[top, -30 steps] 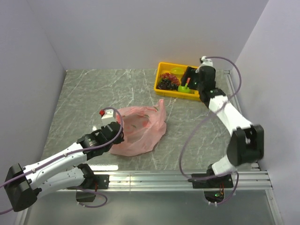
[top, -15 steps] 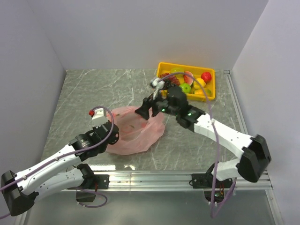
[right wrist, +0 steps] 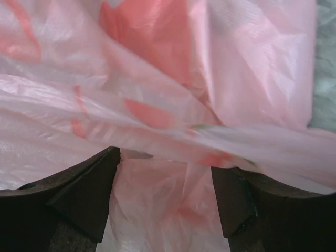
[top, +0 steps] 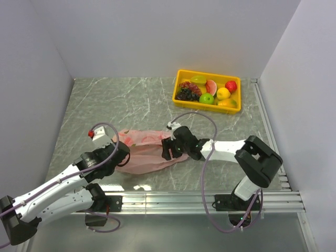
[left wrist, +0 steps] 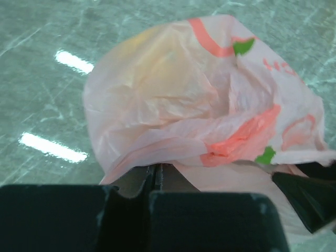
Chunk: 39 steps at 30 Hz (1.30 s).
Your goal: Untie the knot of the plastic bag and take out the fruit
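Observation:
The pink plastic bag [top: 149, 153] lies flattened on the table's near middle. My left gripper [top: 123, 155] is shut on its left edge; in the left wrist view the jaws [left wrist: 156, 176] meet under a fold of the bag [left wrist: 210, 105]. My right gripper [top: 168, 149] is low at the bag's right part, open, with loose bag plastic [right wrist: 168, 79] between its fingers [right wrist: 86, 191]. No knot shows in any view. The fruit lies in the yellow tray [top: 177, 95]: a red one [top: 231, 85], a green one [top: 206, 98], a yellow one [top: 223, 93] and an orange piece [top: 228, 103].
The tray stands at the back right and also holds a watermelon slice [top: 211, 86] and a dark grape bunch [top: 185, 94]. Grey walls close in the table at left, back and right. The right arm's cable [top: 207, 126] loops over the table beside the bag.
My right arm has swung from the tray down to the bag's right part. My left gripper has moved left with the bag's edge, and the bag has gone flatter and longer.

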Motion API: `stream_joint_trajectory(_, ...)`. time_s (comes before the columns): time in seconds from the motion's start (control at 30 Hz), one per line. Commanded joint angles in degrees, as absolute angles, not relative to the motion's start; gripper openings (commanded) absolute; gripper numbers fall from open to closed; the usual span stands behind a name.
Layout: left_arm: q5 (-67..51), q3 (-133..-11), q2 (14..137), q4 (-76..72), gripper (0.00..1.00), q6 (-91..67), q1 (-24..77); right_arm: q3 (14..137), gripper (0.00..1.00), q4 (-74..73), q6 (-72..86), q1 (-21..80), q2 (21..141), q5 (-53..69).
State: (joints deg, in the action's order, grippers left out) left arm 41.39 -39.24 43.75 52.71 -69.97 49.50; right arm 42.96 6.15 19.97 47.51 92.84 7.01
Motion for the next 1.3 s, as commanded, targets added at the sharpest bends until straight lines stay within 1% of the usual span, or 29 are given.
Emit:
stream_joint_trajectory(0.0, 47.5, -42.0, 43.7, 59.3, 0.0, -73.8, 48.4, 38.6, 0.77, 5.3, 23.7, 47.4, 87.6, -5.1)
stream_joint_trajectory(0.07, 49.0, -43.1, 43.9, 59.5, 0.01, -73.0, 46.8, 35.4, 0.77, 5.2, 23.9, 47.5, 84.3, -6.0)
stream_joint_trajectory(0.1, 48.3, -43.0, 43.9, 54.5, 0.0, -70.4, 46.1, 34.5, 0.77, 5.2, 23.8, 47.6, 83.1, -6.1)
stream_joint_trajectory(0.17, 46.2, -42.3, 44.6, 49.5, 0.01, -63.1, 43.8, 32.4, 0.77, 5.3, 23.6, 48.9, 80.6, -6.9)
stream_joint_trajectory(0.2, 42.1, -42.0, 45.9, 42.0, 0.01, -59.7, 43.2, 32.2, 0.77, 4.8, 23.5, 49.6, 78.6, -7.6)
stream_joint_trajectory(0.23, 41.0, -41.9, 46.6, 39.2, 0.01, -53.7, 43.1, 32.1, 0.77, 4.3, 23.6, 50.1, 77.6, -8.2)
stream_joint_trajectory(0.3, 38.8, -42.9, 48.9, 34.7, 0.01, -49.7, 43.0, 32.8, 0.77, 2.4, 23.8, 52.0, 75.2, -9.5)
stream_joint_trajectory(0.33, 38.2, -43.3, 49.6, 30.5, 0.02, -44.7, 43.0, 33.1, 0.77, 1.9, 23.7, 53.0, 74.3, -9.7)
stream_joint_trajectory(0.37, 37.9, -44.7, 50.2, 29.5, 0.05, -43.0, 42.9, 34.0, 0.77, 1.1, 23.8, 54.4, 72.4, -9.8)
stream_joint_trajectory(0.43, 37.4, -46.1, 51.7, 28.4, 0.08, -38.8, 42.9, 35.2, 0.77, 0.4, 23.7, 55.8, 70.4, -10.0)
stream_joint_trajectory(0.53, 36.5, -48.7, 51.9, 31.2, 0.22, -37.9, 42.9, 38.1, 0.77, -1.9, 22.7, 58.0, 67.1, -11.2)
stream_joint_trajectory(0.57, 35.2, -49.6, 51.5, 32.9, 0.37, -37.8, 42.9, 39.7, 0.77, -2.8, 22.2, 58.5, 65.9, -11.4)
stream_joint_trajectory(0.6, 33.7, -50.2, 50.1, 33.7, 0.44, -37.9, 43.0, 40.4, 0.76, -3.1, 21.6, 59.1, 65.4, -11.6)
stream_joint_trajectory(0.63, 29.7, -50.4, 49.3, 34.4, 0.52, -37.6, 42.9, 41.1, 0.76, -3.2, 20.5, 59.3, 65.0, -11.9)
stream_joint_trajectory(0.67, 27.8, -51.1, 48.3, 35.3, 0.62, -37.2, 43.0, 42.5, 0.76, -3.5, 19.9, 59.4, 64.3, -12.0)
stream_joint_trajectory(0.73, 24.5, -52.0, 45.3, 36.1, 0.69, -35.8, 43.1, 43.9, 0.76, -3.8, 18.1, 59.3, 64.2, -13.3)
stream_joint_trajectory(0.77, 22.1, -53.6, 44.5, 37.1, 0.74, -35.3, 43.2, 45.6, 0.76, -4.5, 17.7, 59.3, 64.6, -14.1)
stream_joint_trajectory(0.83, 19.6, -56.9, 43.6, 37.4, 0.74, -33.3, 43.3, 47.4, 0.76, -4.6, 15.4, 59.3, 65.2, -16.2)
stream_joint_trajectory(0.87, 17.1, -58.0, 43.9, 37.4, 0.72, -32.7, 43.3, 48.1, 0.76, -4.5, 14.7, 58.9, 66.2, -17.0)
stream_joint_trajectory(0.97, 12.9, -62.6, 48.8, 37.4, 0.68, -31.6, 43.9, 50.7, 0.76, -5.3, 11.9, 57.2, 68.0, -20.0)
stream_joint_trajectory(1.0, 11.3, -63.8, 52.4, 37.5, 0.68, -31.0, 45.1, 51.1, 0.77, -4.9, 10.2, 56.8, 68.1, -20.0)
stream_joint_trajectory(1.07, 10.8, -64.8, 55.4, 35.9, 0.66, -29.7, 46.7, 51.4, 0.79, -3.3, 8.5, 54.3, 67.9, -17.9)
stream_joint_trajectory(1.1, 11.3, -64.6, 58.1, 35.3, 0.66, -28.7, 47.5, 51.9, 0.81, -3.2, 7.2, 53.4, 68.0, -13.4)
stream_joint_trajectory(1.13, 11.3, -64.3, 59.3, 34.3, 0.65, -28.0, 48.6, 52.6, 0.81, -3.1, 6.6, 52.7, 68.4, -12.7)
stream_joint_trajectory(1.23, 13.0, -61.4, 62.5, 32.9, 0.59, -28.1, 48.8, 53.0, 0.82, -1.9, 4.0, 50.7, 69.8, -8.6)
stream_joint_trajectory(1.27, 13.0, -60.0, 62.8, 30.5, 0.55, -28.3, 48.9, 53.1, 0.82, -0.8, 3.9, 49.9, 70.7, -7.2)
